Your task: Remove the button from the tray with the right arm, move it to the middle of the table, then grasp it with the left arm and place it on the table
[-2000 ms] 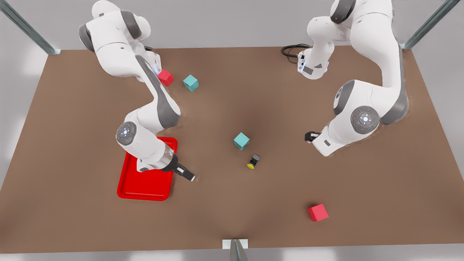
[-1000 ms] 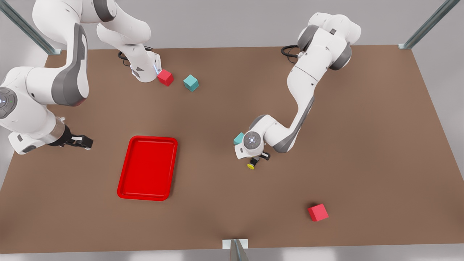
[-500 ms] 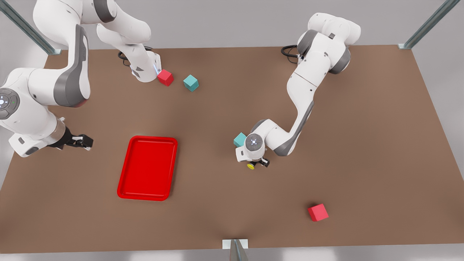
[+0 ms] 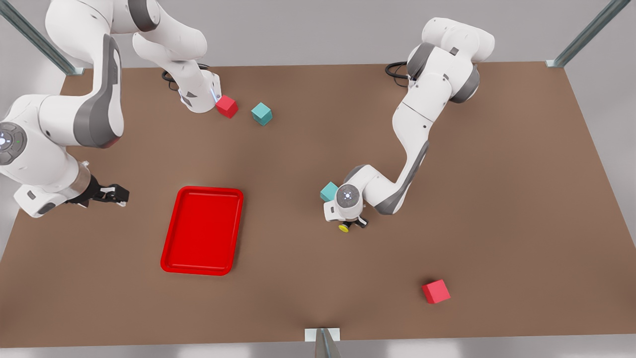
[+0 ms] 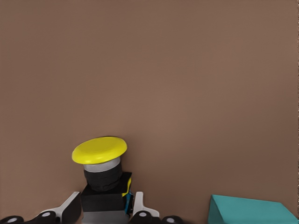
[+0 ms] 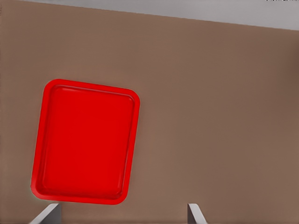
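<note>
Mid-table (image 4: 298, 298), left hand (image 4: 354, 224) clamps button (image 4: 344, 227); right hand (image 4: 117, 194) spread beside tray (image 4: 202, 230).

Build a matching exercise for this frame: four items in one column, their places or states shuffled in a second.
Items:
1. small yellow-capped push-button
2. glossy red rectangular tray
3. left hand
4. right hand

States:
A. open, waiting beyond the tray at the front view's left
B. empty
C. lying on the brown table beside a teal cube
D. fingers flanking the button's black body

Pairs: 1-C, 2-B, 3-D, 4-A
</note>
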You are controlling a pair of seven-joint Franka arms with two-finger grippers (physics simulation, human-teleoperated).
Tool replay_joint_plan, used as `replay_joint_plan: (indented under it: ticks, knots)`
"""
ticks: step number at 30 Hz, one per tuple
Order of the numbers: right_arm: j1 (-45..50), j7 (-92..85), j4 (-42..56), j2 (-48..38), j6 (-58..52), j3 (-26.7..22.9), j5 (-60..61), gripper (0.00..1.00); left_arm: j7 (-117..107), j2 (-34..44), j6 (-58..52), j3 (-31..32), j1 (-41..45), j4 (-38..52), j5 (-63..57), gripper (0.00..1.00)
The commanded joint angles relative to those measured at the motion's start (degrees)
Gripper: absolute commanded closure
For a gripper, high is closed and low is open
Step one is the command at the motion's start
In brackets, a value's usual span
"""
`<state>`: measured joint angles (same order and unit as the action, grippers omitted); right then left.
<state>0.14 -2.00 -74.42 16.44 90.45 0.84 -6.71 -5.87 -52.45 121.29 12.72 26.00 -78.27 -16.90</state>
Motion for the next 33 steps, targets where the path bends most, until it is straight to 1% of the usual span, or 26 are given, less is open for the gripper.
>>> replay_joint_plan:
  ticks: [1,2,4,5,9,11,13,14,18,22,23,26,33]
  knots:
    - [0.12,-1.96,0.07,-0.09,1.05,0.04,0.12,0.00,-1.60,0.07,-0.36,0.02,0.10,0.05,-0.06,0.45]
    - [0.21,-1.96,-0.02,-0.09,1.22,0.04,0.12,0.00,-2.13,0.15,-0.36,0.02,0.19,0.14,0.03,0.51]
    - [0.21,-1.96,0.07,0.00,1.31,0.04,0.12,0.00,-2.22,0.42,-0.53,0.02,0.19,0.22,0.03,0.56]
    - [0.56,-1.96,-0.02,0.00,1.93,0.04,0.03,0.00,-2.48,0.51,-0.62,0.02,0.19,0.22,0.03,0.56]
    - [0.30,-2.05,-0.02,0.00,1.93,-0.05,0.03,0.00,-1.87,2.53,-6.33,0.02,-0.95,1.72,0.11,0.56]
    - [0.38,-2.05,-0.02,0.00,1.93,0.04,0.03,0.00,-2.13,2.70,-7.30,0.11,-1.74,1.81,0.64,0.56]
    - [0.38,-2.05,-0.11,0.00,1.93,-0.05,0.03,0.00,-3.54,2.97,-11.43,0.11,-2.00,4.79,1.26,0.56]
    - [0.30,-2.05,-0.11,0.00,1.93,-0.05,0.03,0.00,-4.59,2.88,-11.34,0.11,-2.18,5.32,1.26,0.56]
    - [0.30,-2.05,-0.11,0.00,1.93,-0.05,0.03,0.00,-23.13,2.79,-12.84,0.11,-2.71,7.78,3.10,0.57]
    - [0.38,-2.05,-0.11,0.09,1.93,-0.05,0.03,0.00,-26.48,3.05,-15.30,0.02,-8.68,10.51,2.84,0.56]
    - [0.30,-2.05,-0.11,0.08,1.93,-0.05,0.03,0.00,-26.83,3.05,-15.39,-0.16,-9.74,10.42,2.66,0.57]
    - [0.21,-2.05,-0.11,0.09,1.93,-0.05,0.03,0.00,-29.64,3.32,-15.91,-4.02,-10.18,10.51,2.93,0.57]
    - [0.03,-2.05,-0.20,0.09,1.93,-0.05,0.03,0.00,-55.47,5.78,-17.06,-4.55,-12.37,10.07,3.01,0.57]
